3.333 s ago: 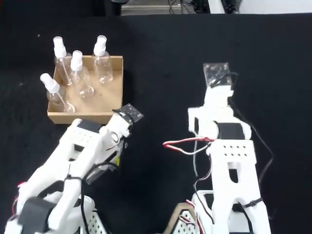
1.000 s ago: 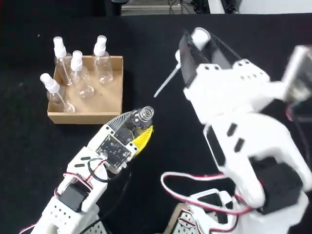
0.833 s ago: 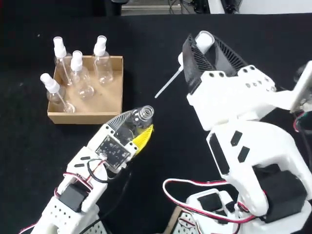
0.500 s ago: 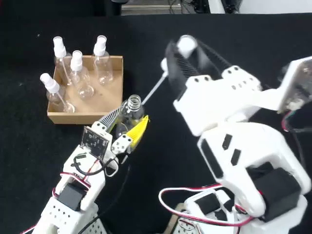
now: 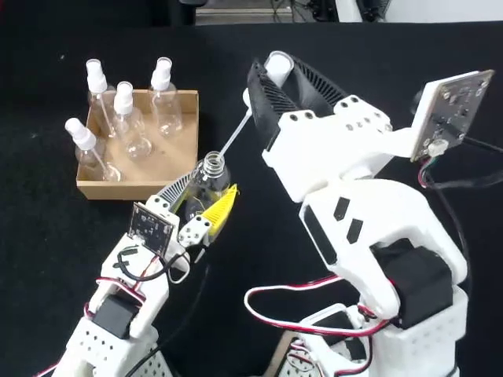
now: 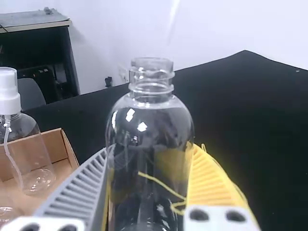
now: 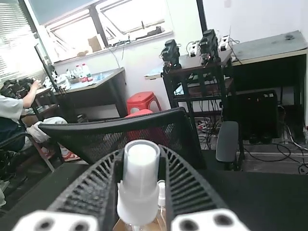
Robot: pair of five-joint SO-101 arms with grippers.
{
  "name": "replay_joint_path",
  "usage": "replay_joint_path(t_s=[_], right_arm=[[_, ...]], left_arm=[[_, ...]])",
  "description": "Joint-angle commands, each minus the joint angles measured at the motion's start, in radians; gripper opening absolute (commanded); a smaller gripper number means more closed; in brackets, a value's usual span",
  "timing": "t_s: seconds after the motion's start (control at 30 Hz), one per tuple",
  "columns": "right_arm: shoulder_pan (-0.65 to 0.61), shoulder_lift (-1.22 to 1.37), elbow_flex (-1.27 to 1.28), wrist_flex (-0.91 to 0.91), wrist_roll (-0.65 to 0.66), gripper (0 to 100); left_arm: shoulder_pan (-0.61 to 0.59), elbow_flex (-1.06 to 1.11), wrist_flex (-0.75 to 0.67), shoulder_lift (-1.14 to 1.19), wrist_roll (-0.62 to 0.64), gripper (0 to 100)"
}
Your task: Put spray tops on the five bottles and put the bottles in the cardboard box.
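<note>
Capping is proceeding: left gripper (image 5: 213, 183) is pinching the open bottle (image 5: 204, 193) beside the cardboard box (image 5: 130, 189), right gripper (image 5: 278, 72) is clamping the spray top (image 5: 275, 61). Its tube (image 5: 232, 141) needs steering into the neck (image 5: 213, 164) next.

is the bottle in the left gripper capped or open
Open, no top on: the bottle shows a bare threaded neck. The spray top is in the right gripper, its tube aimed at the mouth.
</note>
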Motion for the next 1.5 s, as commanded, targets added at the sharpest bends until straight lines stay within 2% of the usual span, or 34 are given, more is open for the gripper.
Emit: replay_joint_path(t_s=[0.0,0.4,0.63,0.83,0.97,1.1,1.47], right_arm=[[-0.014,-0.012,0.005,-0.035,0.003,1.1],[-0.014,-0.007,0.024,-0.040,0.005,1.1],[-0.014,-0.007,0.119,-0.130,0.008,1.1],[-0.023,-0.010,0.151,-0.129,0.089,1.1],[-0.110,-0.007,0.189,-0.129,0.101,1.1],[-0.186,-0.005,0.229,-0.137,0.206,1.1],[-0.138,-0.007,0.323,-0.137,0.210,1.1]], left_arm=[[-0.008,0.022,-0.014,-0.011,0.015,3],[-0.008,0.022,-0.015,-0.015,0.015,3],[-0.008,0.022,-0.020,-0.015,0.015,3],[-0.008,0.022,-0.020,-0.015,0.015,3],[-0.008,0.022,-0.021,-0.015,0.015,3],[-0.008,0.022,-0.021,-0.015,0.015,3],[-0.008,0.022,-0.021,-0.015,0.015,3]])
